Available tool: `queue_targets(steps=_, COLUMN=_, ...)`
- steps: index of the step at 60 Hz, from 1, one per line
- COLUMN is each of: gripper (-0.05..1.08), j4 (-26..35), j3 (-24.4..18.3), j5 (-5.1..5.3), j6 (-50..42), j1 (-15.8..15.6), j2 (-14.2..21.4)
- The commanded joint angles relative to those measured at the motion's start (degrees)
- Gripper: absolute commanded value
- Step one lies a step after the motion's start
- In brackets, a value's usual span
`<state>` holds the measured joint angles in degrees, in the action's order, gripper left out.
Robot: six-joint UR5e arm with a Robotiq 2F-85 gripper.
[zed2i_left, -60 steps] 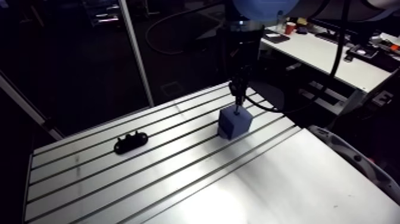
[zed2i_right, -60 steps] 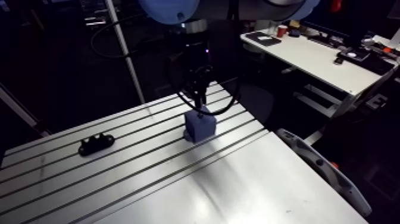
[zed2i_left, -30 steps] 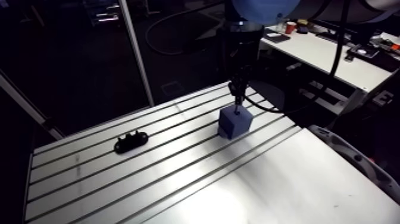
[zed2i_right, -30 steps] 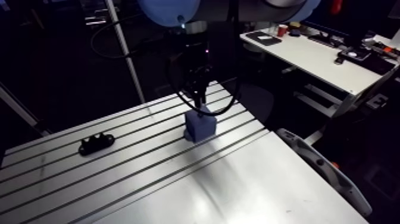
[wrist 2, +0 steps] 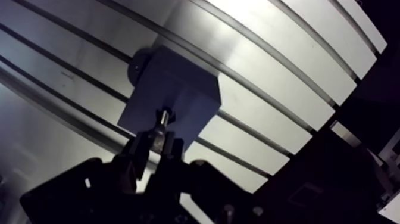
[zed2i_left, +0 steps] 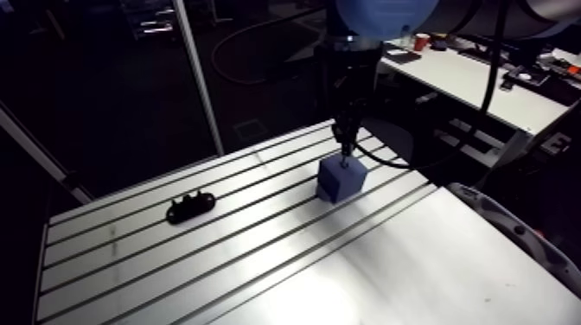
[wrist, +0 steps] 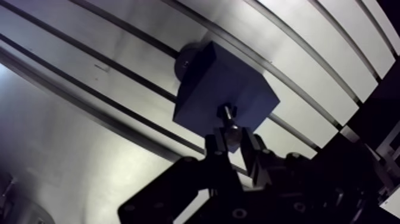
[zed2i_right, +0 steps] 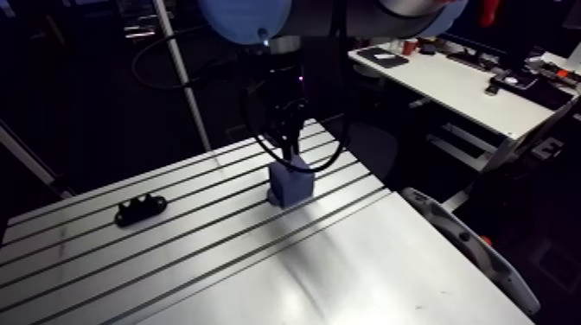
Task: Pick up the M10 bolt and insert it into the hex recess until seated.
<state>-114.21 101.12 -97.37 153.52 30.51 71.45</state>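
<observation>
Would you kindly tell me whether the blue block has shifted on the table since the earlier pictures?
No. The blue block stands across the same slots of the table, equally far from the black part.

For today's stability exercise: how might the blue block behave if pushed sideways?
The blue cube-shaped block, broad-based, would probably slide rather than tip. The smooth slotted aluminium table likely offers little grip. It looks rigid.

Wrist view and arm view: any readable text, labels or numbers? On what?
No readable text in any view.
On the blue block: no marking visible.
On the bolt held in the tool: no marking visible.
On the black part on the slotted table: too small and dark to tell.
</observation>
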Motion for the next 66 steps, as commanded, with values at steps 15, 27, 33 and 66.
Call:
queue_targets(steps=15, gripper=0.91, j4=-0.18, j3=0.26, j5=-0.23, j6=0.09, j1=0.00, j2=-0.39)
queue_targets(steps=27, gripper=0.91, j4=-0.18, j3=0.09, j5=-0.23, j6=0.09, j1=0.09, j2=-0.39)
queue_targets(steps=33, gripper=0.91, j4=-0.18, j3=0.01, j5=-0.23, j6=0.16, j1=0.09, j2=-0.48)
queue_targets(steps=66, gripper=0.91, j4=-0.18, j3=-0.25, j5=-0.14, j6=0.09, j1=0.09, j2=-0.66)
